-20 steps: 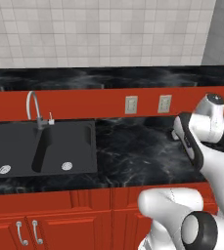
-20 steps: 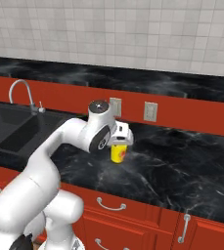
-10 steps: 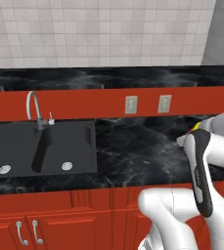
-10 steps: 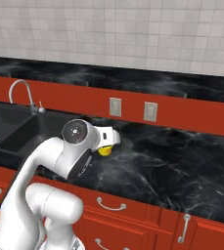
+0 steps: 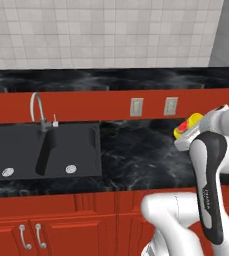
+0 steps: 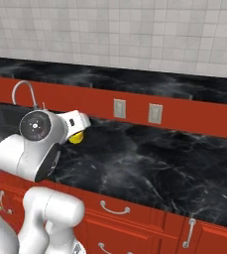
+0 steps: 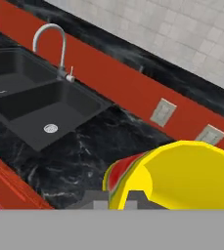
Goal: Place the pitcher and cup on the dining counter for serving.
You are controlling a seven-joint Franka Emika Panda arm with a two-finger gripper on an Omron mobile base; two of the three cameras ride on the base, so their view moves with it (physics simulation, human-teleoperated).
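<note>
The cup point(image 7: 182, 176) is held clamped in the fingers above the worktop point(image 6: 149, 163), and it must next be carried to the dining counter point(image 5: 111, 80).

Open black worktop point(image 6: 149, 163) stretches right of the sink point(image 5: 41, 150), offering unobstructed passage. The faucet point(image 5: 38, 111) rises at the sink's rear edge, the sole upright obstacle. Behind, a red riser with two outlets point(image 5: 153, 106) walls off the raised dining counter point(image 5: 111, 80), whose black top lies bare below the tiled wall point(image 6: 135, 30).
</note>
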